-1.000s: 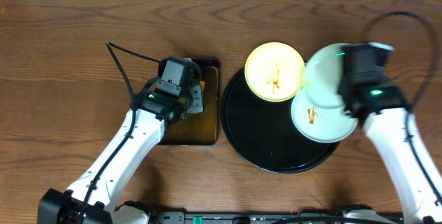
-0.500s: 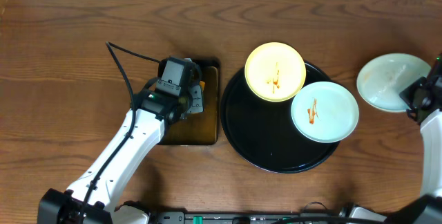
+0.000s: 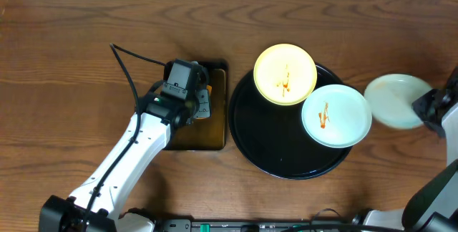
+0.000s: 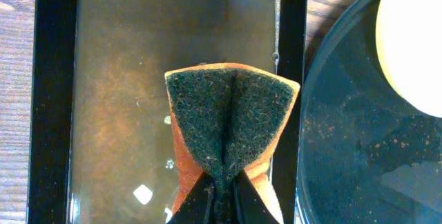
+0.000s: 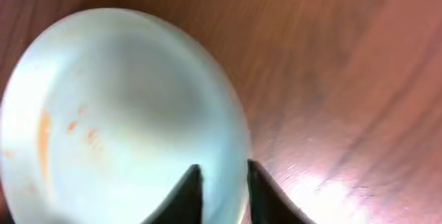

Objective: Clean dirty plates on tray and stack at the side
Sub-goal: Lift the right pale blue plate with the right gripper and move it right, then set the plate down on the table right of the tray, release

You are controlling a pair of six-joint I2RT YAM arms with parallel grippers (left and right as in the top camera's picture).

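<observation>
Overhead: the third plate (image 3: 393, 101) sat lower and nearer the tray (image 3: 286, 157) than half a second before, over the wooden table (image 3: 71, 46) just off the tray's right rim, with the right gripper (image 3: 424, 109) at its edge. The yellow plate (image 3: 285, 74) and mint plate (image 3: 336, 115) had not moved on the tray.

Left wrist: the left gripper (image 4: 221, 200) was pinched on the folded sponge (image 4: 231, 120) above the pan (image 4: 52, 113).

Right wrist: the fingers (image 5: 186, 193) stood slightly apart astride the blurred plate's rim; whether they gripped it could not be told.

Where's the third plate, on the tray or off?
Off: the third plate is right of the tray, over the table. Resting or lifted: cannot tell.
</observation>
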